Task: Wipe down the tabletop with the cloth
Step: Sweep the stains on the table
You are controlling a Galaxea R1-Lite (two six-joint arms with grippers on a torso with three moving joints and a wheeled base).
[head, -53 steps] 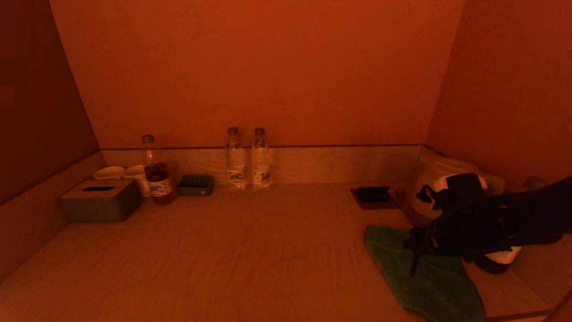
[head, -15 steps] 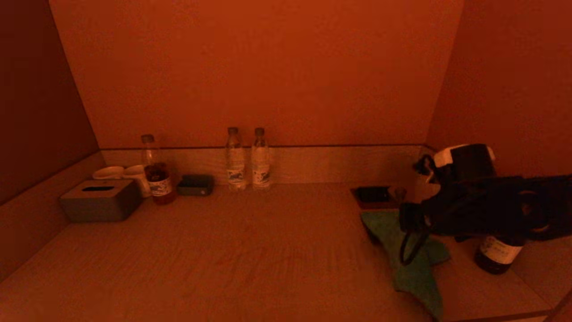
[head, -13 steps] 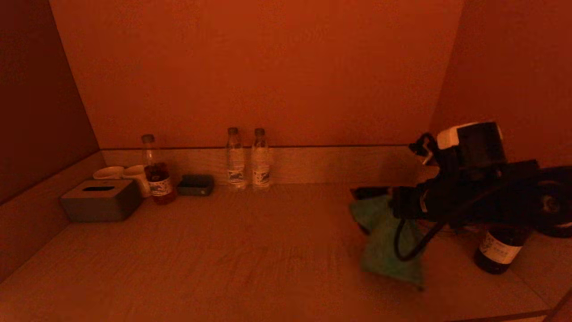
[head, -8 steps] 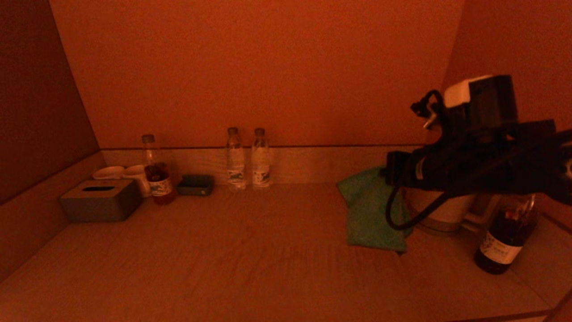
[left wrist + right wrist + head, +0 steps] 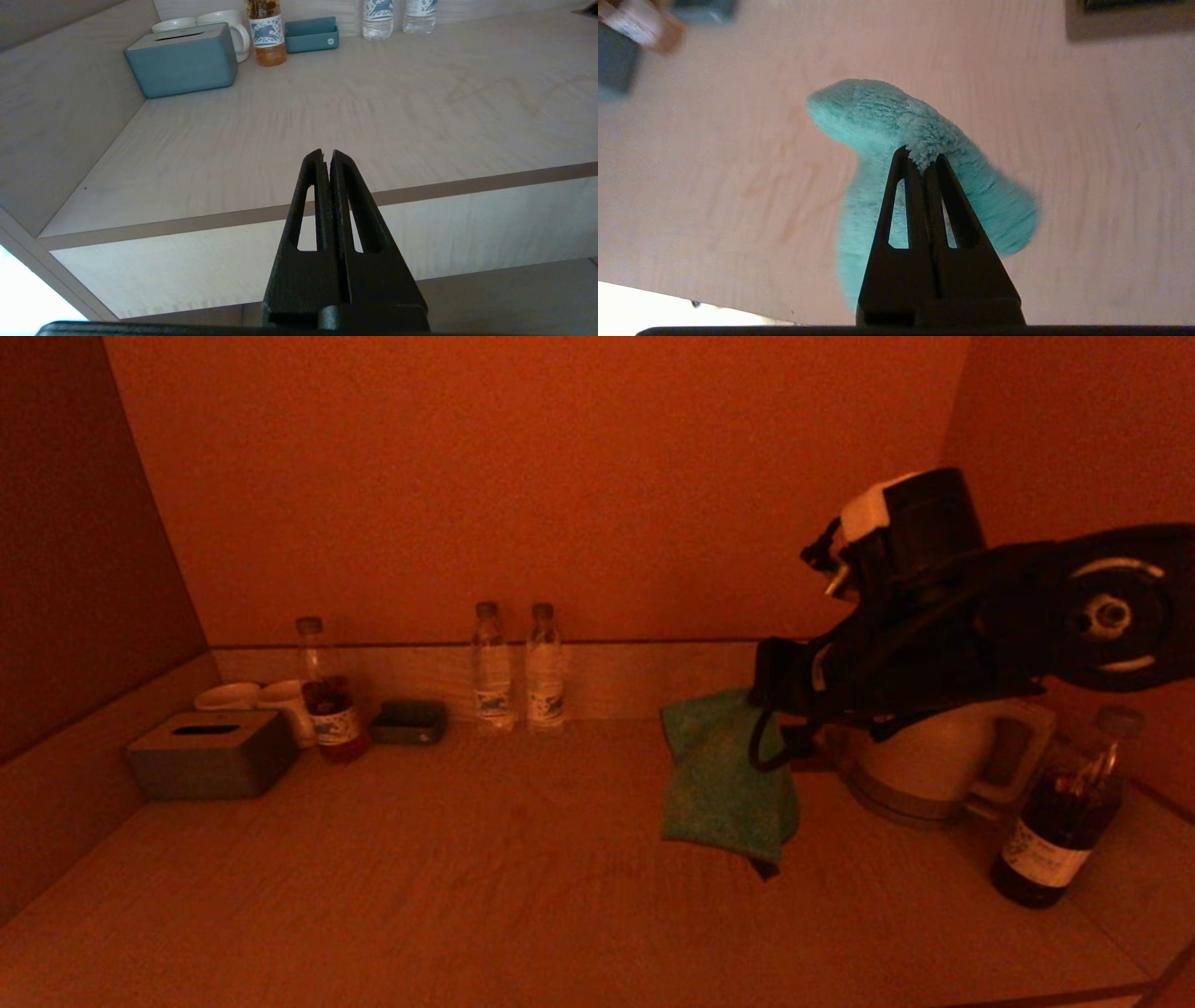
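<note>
While the right gripper holds the cloth clear of the surface toward the right rear corner, beside the kettle, its fingers are clenched on a pinch of the cloth's top edge. Wiping well likely means lowering until the fabric lies flat, then sweeping with the grip firm. Green and fuzzy, the cloth hangs limp in folds. The left gripper, fingers pressed together on nothing, waits off the near edge.

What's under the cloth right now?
The cloth hangs from the shut right gripper, above bare tabletop. Nothing lies beneath it in the right wrist view, though the patch straight below stays covered.
</note>
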